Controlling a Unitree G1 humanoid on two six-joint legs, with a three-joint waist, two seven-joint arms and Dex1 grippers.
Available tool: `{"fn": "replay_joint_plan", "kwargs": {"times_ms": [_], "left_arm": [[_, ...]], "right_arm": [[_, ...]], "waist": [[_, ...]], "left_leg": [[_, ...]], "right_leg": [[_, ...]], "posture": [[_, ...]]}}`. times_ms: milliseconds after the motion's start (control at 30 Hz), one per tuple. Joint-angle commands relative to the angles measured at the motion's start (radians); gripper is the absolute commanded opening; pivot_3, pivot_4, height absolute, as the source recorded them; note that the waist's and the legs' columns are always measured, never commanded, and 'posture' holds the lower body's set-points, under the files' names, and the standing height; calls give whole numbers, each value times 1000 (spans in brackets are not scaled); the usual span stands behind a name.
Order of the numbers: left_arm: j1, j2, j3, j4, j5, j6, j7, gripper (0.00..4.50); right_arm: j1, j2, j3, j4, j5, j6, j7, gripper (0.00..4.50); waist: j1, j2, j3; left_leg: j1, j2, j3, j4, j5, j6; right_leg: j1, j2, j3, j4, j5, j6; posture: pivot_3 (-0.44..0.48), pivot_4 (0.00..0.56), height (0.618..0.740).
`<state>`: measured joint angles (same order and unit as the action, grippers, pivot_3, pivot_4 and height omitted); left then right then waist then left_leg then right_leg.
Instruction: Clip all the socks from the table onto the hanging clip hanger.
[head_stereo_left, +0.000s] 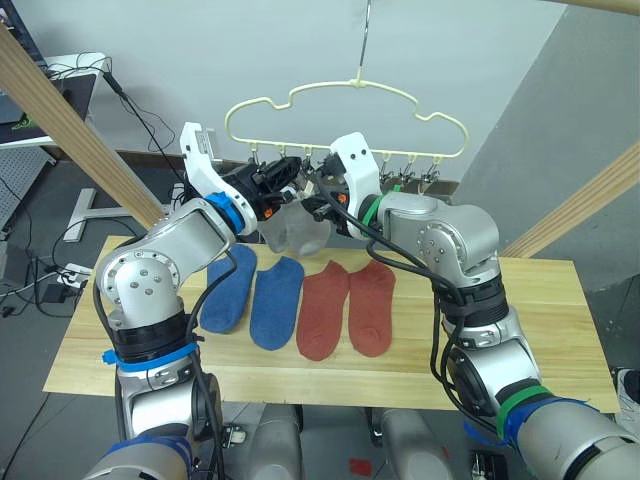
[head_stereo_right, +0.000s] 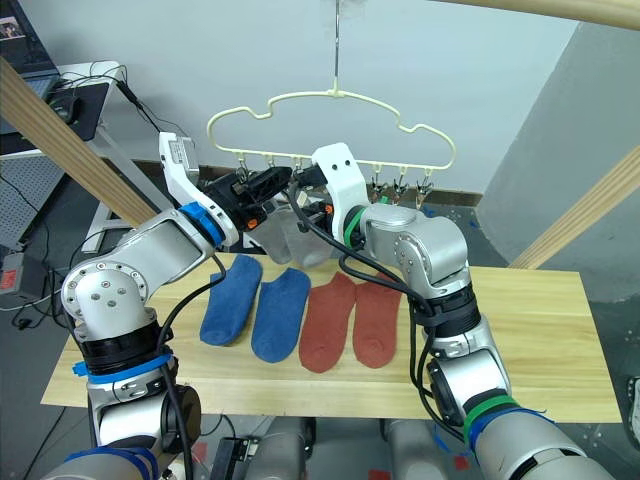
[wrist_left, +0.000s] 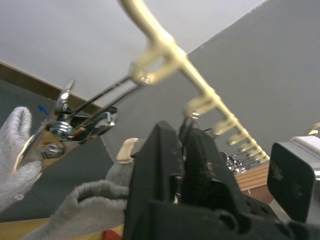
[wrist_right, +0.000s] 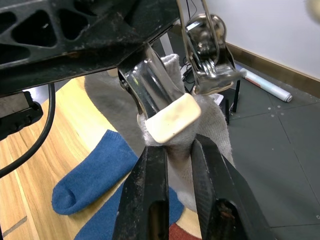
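Observation:
The pale-yellow clip hanger (head_stereo_left: 350, 92) hangs by its hook above the table (head_stereo_left: 540, 320). My left gripper (head_stereo_left: 290, 178) is up at its row of clips, shut on one metal clip (wrist_right: 170, 117) with a cream pad. Right beside it, my right gripper (wrist_right: 177, 145) is shut on the top of a light grey sock (wrist_right: 210, 120), which it holds up against that clip. Grey fabric (head_stereo_left: 295, 232) droops below both grippers. A neighbouring clip (wrist_left: 75, 122) bites on grey fabric (wrist_left: 17, 150). Two blue socks (head_stereo_left: 230, 290) (head_stereo_left: 277, 302) and two rust-red socks (head_stereo_left: 322, 310) (head_stereo_left: 372, 308) lie flat side by side on the table.
Slanted squared wooden poles (head_stereo_left: 70, 130) (head_stereo_left: 590, 200) rise on both sides of the table. Several more clips (head_stereo_left: 410, 170) hang on the hanger's right half. A desk (head_stereo_left: 50, 100) and cables stand at the back left.

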<state>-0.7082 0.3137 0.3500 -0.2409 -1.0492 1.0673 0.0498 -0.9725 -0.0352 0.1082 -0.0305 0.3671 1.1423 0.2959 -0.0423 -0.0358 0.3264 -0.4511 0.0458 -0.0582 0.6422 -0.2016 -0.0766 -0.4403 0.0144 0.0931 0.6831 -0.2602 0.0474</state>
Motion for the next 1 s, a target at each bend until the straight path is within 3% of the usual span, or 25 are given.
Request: {"fn": "replay_joint_plan", "kwargs": {"times_ms": [33,233,300,400,700,1000], "left_arm": [[6,4,3,-23,-26,-6,-14,1835],[7,6,-4,-28,-15,-8,4,3690],[8,9,0,-32,-26,-6,3,3690],[14,16,1,-46,-38,2,-1,3724],[94,97,-32,-172,-89,44,-54,3724],[226,229,-55,-292,-69,31,-131,3724]], "right_arm": [[-32,11,-21,-35,16,-16,4,676],[-29,13,-24,-41,23,-13,7,676],[-24,15,-30,-50,35,1,11,676],[-12,15,-38,-72,51,29,16,1310],[78,-57,-25,-176,61,82,26,4409],[190,-161,-69,-332,132,128,76,4409]], "waist": [[2,0,0],[9,0,0],[10,0,0],[10,0,0],[12,0,0],[13,0,0]], "left_leg": [[0,0,0,0,0,0],[0,0,0,0,0,0],[0,0,0,0,0,0],[0,0,0,0,0,0],[0,0,0,0,0,0],[0,0,-1,0,0,0]], "right_leg": [[0,0,0,0,0,0],[0,0,0,0,0,0],[0,0,0,0,0,0],[0,0,0,0,0,0],[0,0,0,0,0,0],[0,0,-1,0,0,0]], "posture": [[20,299,740],[21,298,740],[21,298,740],[21,296,740],[45,280,740],[60,259,740]]}}
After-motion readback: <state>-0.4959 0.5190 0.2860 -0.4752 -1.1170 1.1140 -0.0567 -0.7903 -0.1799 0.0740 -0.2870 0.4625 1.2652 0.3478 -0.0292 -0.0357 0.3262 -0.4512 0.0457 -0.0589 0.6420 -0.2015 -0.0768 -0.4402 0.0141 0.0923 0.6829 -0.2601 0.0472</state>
